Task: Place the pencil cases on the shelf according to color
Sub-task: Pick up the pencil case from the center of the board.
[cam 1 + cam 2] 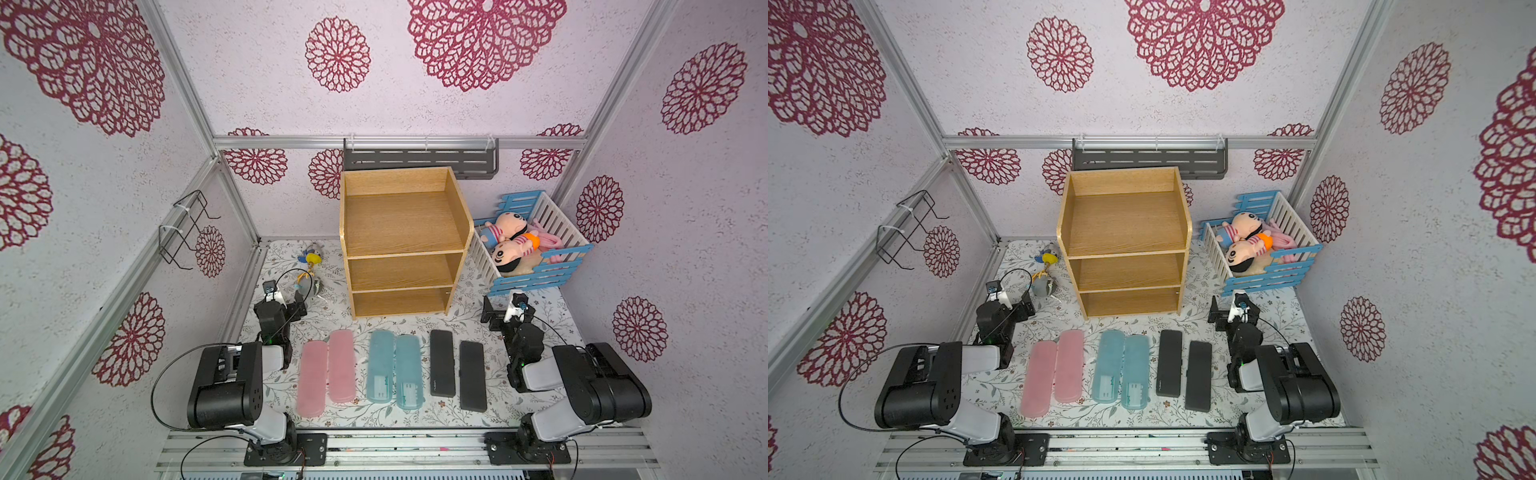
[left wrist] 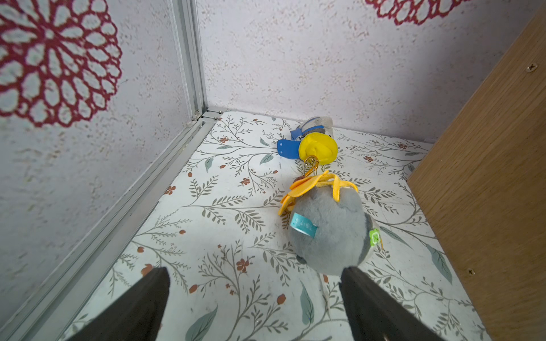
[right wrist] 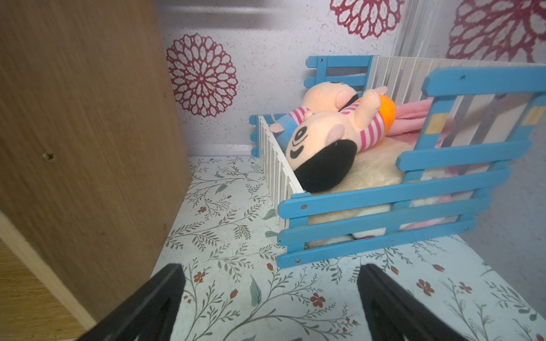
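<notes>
L jaws: spread wide, empty, low over the bench, pointing at the back wall. A grey plush sits just ahead by one jaw tip, not between them. R jaws: also spread wide, empty, pointing toward the crib.

The two arms flank the shelf, L jaws just off its left wall and R jaws off its right. All 3 levels are bare.

Key relation: all the pencil cases lie behind both sets of jaws, toward the arm bases, in a row across the bench in front of the shelf. Every long axis runs front-to-back, pointing at the shelf's open front.
- pink pair: side by side, touching, nearest the L arm.
- teal pair: mid row, between the arms.
- black pair: slight gap between them, nearest the R arm.

Judgement: either arm has to pull back and turn down before a grasp, closing across a case's short width.

Views: both top views show the full row, shelf and arms. The wrist views show no case at all. The L wrist view gives plush, bench and shelf side wall. The R wrist view gives crib, dolls and shelf side wall. Only the wrist views show the jaw gaps clearly.
</notes>
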You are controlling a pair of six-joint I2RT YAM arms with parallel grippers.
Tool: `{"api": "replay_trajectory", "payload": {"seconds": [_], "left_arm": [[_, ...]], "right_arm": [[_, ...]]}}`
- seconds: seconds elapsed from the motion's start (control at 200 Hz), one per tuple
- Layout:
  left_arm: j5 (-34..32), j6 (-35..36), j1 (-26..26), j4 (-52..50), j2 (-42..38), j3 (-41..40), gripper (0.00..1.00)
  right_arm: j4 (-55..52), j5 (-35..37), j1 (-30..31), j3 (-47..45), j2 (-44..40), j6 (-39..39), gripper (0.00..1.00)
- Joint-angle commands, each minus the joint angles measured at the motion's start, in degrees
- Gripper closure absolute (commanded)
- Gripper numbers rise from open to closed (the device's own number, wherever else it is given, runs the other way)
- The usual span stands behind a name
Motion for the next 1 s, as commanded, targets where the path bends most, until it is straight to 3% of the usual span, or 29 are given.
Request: {"api": "replay_trajectory", "payload": {"seconds": [0.0, 0.27, 0.35, 0.45, 0.545, 0.705, 0.855, 0.996], "left_arm": [[0.0, 0.0, 0.4, 0.2, 0.1, 1.1, 0.03], [-0.1, 0.0, 0.3, 0.5, 0.0, 0.8, 0.03], [-4.9, -1.7, 0.2, -1.1, -2.5, 1.0, 0.03], [-10.4, -4.3, 0.0, -13.2, -11.1, 3.1, 0.03], [-13.2, -7.2, 0.0, -20.9, -16.9, 5.2, 0.03], [-22.6, -24.8, 0.1, -51.3, -21.1, 17.3, 0.03], [-17.7, -31.8, -0.9, -69.0, -19.9, 26.2, 0.03], [-10.4, -36.4, -2.2, -75.1, -21.4, 26.5, 0.03]], "right_arm": [[1.3, -0.6, -0.1, 1.4, -0.5, 0.1, 0.01], [1.3, 0.2, 0.0, 1.3, -0.7, 0.2, 0.01], [-5.4, 4.8, 0.2, 3.0, -4.3, 1.7, 0.01], [-24.7, 9.3, 0.2, 9.8, -12.6, 5.0, 0.01], [-35.1, 10.7, 0.4, 12.9, -17.3, 7.4, 0.01], [-52.7, 8.7, 0.6, 15.5, -27.5, 16.4, 0.01], [-72.9, 3.3, 1.8, 21.1, -31.5, 21.9, 0.01], [-85.6, 0.3, 6.3, 23.6, -33.2, 25.9, 0.01]]}}
